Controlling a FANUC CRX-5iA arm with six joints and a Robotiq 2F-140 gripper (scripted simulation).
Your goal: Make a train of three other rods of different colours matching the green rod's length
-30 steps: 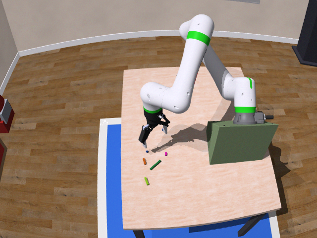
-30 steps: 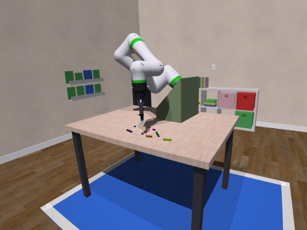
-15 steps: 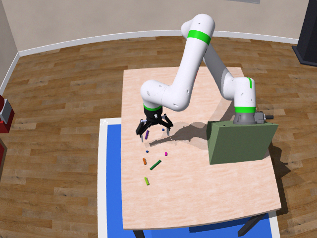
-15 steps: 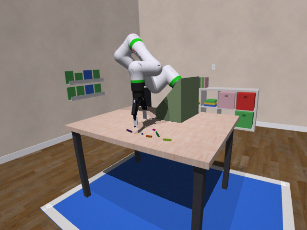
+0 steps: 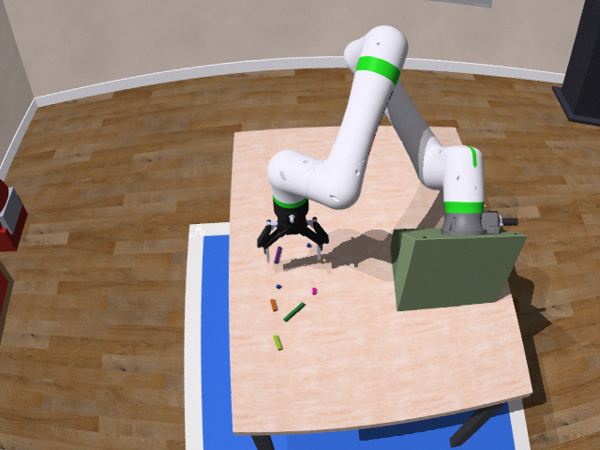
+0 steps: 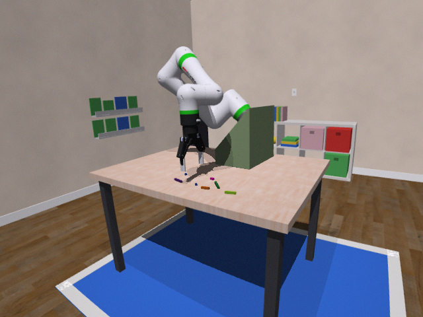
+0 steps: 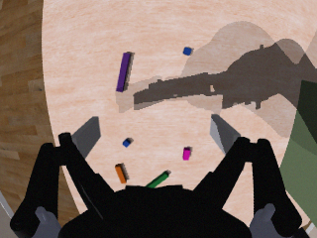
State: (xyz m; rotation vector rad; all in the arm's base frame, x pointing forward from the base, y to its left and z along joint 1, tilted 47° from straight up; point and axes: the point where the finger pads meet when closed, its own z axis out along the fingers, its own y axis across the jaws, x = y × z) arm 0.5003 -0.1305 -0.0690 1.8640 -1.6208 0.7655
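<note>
Green rod (image 5: pixel 293 311) (image 6: pixel 217 185) (image 7: pixel 159 179), one, lying slantwise below the middle of the top view: the measure for the train, to be left out of it. Lime rod (image 5: pixel 277 342) (image 6: pixel 230 192), one, lowest of the set in that view. Magenta rod (image 5: pixel 313 291) (image 6: pixel 212 178) (image 7: pixel 186 154), one, short, to the upper right of the green. Blue rods, two: the upper one (image 5: pixel 308 245) (image 6: pixel 185 174) (image 7: pixel 187 51) near the gripper's right-hand finger in the top view, the lower one (image 5: pixel 277 286) (image 6: pixel 195 184) (image 7: pixel 127 143) above the orange rod (image 5: pixel 274 305) (image 6: pixel 205 187) (image 7: pixel 121 174). Purple rod (image 5: pixel 277 254) (image 6: pixel 178 179) (image 7: pixel 124 71), one, upper left of the group. All lie apart on the table (image 5: pixel 387 363) (image 6: pixel 273 184) (image 7: pixel 89 30); no train is laid. Lime, magenta and one blue should make the required sum; purple and orange are best kept as spares, since neither completes a three-colour sum here. Gripper (image 5: pixel 293 256) (image 6: pixel 192 166) (image 7: pixel 155 125), one, spread wide and empty, pointing down, presumably to leave room for straddling a rod; its height above the wood is hard to judge from the top view, and its next pick is uncertain.
</note>
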